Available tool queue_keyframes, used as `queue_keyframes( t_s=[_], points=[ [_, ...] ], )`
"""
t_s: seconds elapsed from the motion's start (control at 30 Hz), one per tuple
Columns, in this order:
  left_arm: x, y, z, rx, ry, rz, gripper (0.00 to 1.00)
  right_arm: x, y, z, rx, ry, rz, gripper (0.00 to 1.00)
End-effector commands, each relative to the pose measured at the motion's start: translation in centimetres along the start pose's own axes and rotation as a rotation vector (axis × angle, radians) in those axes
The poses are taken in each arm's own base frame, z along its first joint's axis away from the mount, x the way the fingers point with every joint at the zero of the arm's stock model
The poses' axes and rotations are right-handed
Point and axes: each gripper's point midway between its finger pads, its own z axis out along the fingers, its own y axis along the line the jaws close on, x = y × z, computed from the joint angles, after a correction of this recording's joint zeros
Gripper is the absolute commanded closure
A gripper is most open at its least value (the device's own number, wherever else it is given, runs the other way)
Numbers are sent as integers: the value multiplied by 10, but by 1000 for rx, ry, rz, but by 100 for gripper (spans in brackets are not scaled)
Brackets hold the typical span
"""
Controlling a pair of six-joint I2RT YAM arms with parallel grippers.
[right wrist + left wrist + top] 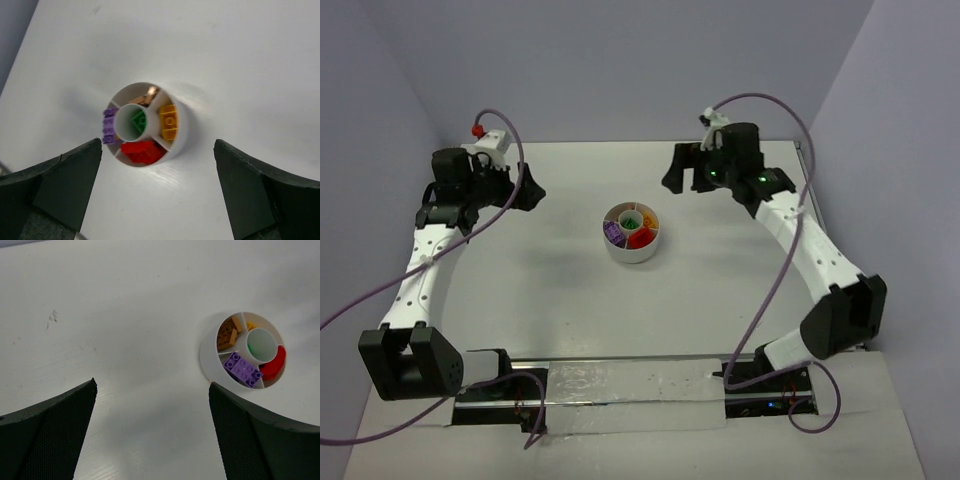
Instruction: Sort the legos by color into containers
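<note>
Light, rigid, slick legos (pixel 142 151) lay colour by colour in the white dish (pixel 182 125) at mid-surface (pixel 550 300), and looked best pinched across their flat sides. The left end effector (pixel 152 440) and right end effector (pixel 157 195) hung released and empty, well apart from it. The green brick (pixel 138 121) sat half hidden in the centre well.

Colour-sorted legos (pixel 142 151) in white dish (pixel 207 357)

White table (pixel 540 300), round divided dish (pixel 632 247) at centre
</note>
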Motion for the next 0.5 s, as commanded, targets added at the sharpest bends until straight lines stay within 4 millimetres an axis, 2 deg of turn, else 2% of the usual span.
queue_keyframes(
  t_s=[0.0, 0.1, 0.13, 0.17, 0.27, 0.3, 0.37, 0.47],
  points=[
    [12, 15, 3, -122, 84, 56, 1, -7, -53, -49, 192, -87, -48, 0],
    [17, 18, 5, -139, 77, 41, 1, 9, -95, -82, 333, -105, -64, 0],
    [18, 19, 4, -148, 72, 35, 1, 15, -99, -86, 352, -101, -73, 0],
    [18, 20, 4, -154, 64, 33, 1, 27, -116, -92, 394, -88, -59, 0],
    [23, 27, 5, -189, 70, 24, 1, 44, -141, -106, 460, -82, -36, 0],
    [25, 28, 4, -200, 74, 21, 1, 51, -147, -108, 471, -73, -21, 0],
    [27, 31, 3, -218, 84, 19, 1, 60, -148, -109, 463, -68, -6, 0],
    [26, 32, -1, -228, 78, 27, 1, 62, -150, -117, 470, -92, 16, 0]
  ],
)
